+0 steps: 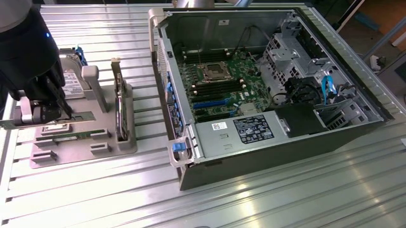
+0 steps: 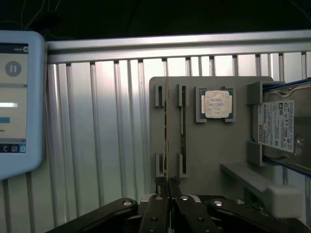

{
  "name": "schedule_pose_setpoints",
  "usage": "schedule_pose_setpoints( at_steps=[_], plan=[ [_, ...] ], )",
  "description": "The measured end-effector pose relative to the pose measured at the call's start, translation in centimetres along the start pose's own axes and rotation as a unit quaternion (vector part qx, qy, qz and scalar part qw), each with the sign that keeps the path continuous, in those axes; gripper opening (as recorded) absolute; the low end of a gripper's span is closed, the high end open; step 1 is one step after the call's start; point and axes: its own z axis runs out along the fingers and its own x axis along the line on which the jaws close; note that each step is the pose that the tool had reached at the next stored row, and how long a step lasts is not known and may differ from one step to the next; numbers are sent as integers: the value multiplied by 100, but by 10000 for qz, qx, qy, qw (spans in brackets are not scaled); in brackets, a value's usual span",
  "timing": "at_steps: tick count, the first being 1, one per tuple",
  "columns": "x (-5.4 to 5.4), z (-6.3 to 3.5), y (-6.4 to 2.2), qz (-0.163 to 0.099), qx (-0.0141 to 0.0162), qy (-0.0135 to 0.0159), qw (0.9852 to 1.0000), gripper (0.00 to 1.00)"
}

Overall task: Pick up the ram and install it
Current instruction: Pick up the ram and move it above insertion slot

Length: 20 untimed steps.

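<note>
One thin green ram stick stands on edge in the slots of a grey fixture (image 2: 209, 150), and another is held up above it. The outer ram (image 2: 166, 136) runs straight in between my fingertips. The other stick (image 2: 183, 121) stands below it, on the processor chip's side. My gripper (image 2: 168, 190) holds the outer stick around its middle, with its black fingers (image 2: 156, 206) pressed close together on the board's thin edge. In the exterior view my gripper (image 1: 49, 118) holds a ram stick well above the fixture, and a green ram strip (image 1: 79, 134) shows in a slot below it.
The fixture also holds a processor chip (image 2: 215, 104), a hard drive (image 2: 279, 127) and an upright card with a metal bracket (image 1: 119, 102). An open computer case (image 1: 190, 156) with its motherboard (image 1: 219, 83) lies at the exterior view's right. A tablet screen (image 2: 19, 97) lies on the ribbed metal table (image 1: 266, 199).
</note>
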Motion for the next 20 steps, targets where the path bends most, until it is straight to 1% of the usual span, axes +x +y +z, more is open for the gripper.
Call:
schedule_pose_setpoints(
  at_steps=[6, 8, 15, 18, 20],
  plan=[
    [-2, -108, -5, 0, 0, 0, 10000, 12],
    [-4, -162, -9, 0, 0, 0, 10000, 12],
    [-7, -296, -16, 0, 0, 0, 10000, 12],
    [-7, -327, -16, 0, 0, 0, 10000, 12],
    [-7, -327, -17, 0, 1, -1, 10000, 12]
  ],
)
